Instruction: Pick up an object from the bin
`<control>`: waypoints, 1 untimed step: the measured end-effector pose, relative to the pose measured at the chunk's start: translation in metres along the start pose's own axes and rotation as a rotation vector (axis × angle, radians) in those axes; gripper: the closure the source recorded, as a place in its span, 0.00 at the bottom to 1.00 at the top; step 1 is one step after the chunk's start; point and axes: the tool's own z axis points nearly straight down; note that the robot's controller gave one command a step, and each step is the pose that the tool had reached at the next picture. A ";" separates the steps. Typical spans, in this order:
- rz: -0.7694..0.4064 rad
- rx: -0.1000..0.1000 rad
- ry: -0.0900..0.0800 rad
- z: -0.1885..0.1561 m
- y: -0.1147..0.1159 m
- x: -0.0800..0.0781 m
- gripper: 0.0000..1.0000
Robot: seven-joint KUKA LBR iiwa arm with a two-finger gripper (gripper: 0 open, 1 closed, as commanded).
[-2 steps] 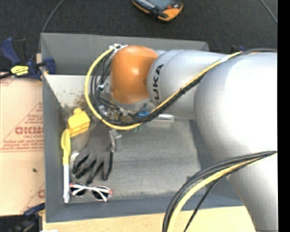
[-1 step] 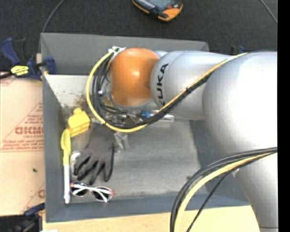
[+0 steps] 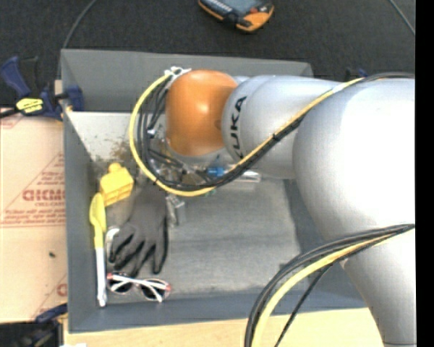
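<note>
A small part of my gripper (image 3: 175,210) shows below the arm's orange cover, left of the bin's middle. It hangs right at the upper right edge of a black glove (image 3: 141,236), which lies flat with its fingers pointing to the front left. Whether it touches the glove is hidden. A yellow blocky toy (image 3: 116,183) lies just left of the glove's cuff.
A yellow-headed tool with a white handle (image 3: 99,248) runs along the bin's left wall. White-framed sunglasses (image 3: 139,288) lie at the front left, below the glove. The arm's bulk hides the bin's rear and right side.
</note>
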 end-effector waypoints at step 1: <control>-0.255 0.003 -0.001 -0.001 0.015 0.034 0.00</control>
